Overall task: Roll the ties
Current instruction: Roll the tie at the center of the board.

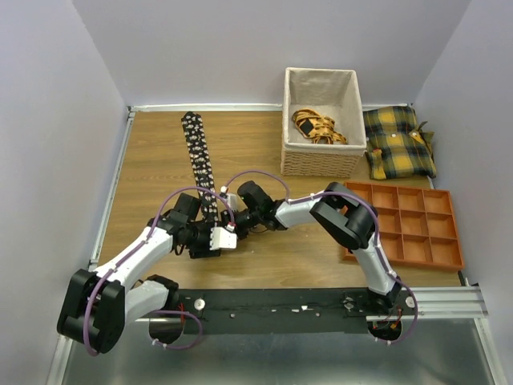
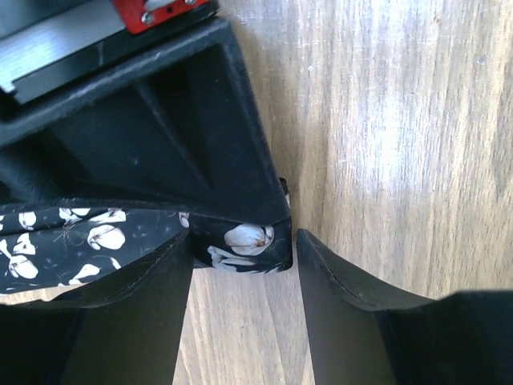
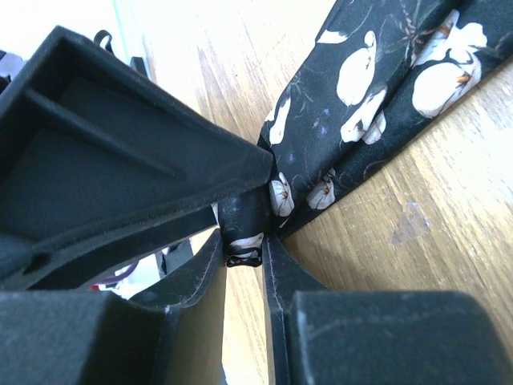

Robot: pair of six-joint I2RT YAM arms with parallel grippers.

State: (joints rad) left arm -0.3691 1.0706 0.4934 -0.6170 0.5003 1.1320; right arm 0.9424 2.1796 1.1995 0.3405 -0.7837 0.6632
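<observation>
Starting the roll is judged in hand: the tie (image 1: 198, 152) on the table (image 1: 152, 160) is pinched at its near end by the right gripper (image 3: 244, 263), the left gripper (image 2: 243, 241) parted around it; a tight first turn is needed.

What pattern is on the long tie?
The tie is black with small white flowers; the right wrist view shows it best.

- I note left arm (image 1: 132, 261) and right arm (image 1: 295, 210): white shells, black joints.
- Purple cable (image 1: 180, 192) loops along each.
- Fingers (image 2: 120, 321) matte black; red screwed plate (image 2: 160, 12) at 11 o'clock.
</observation>
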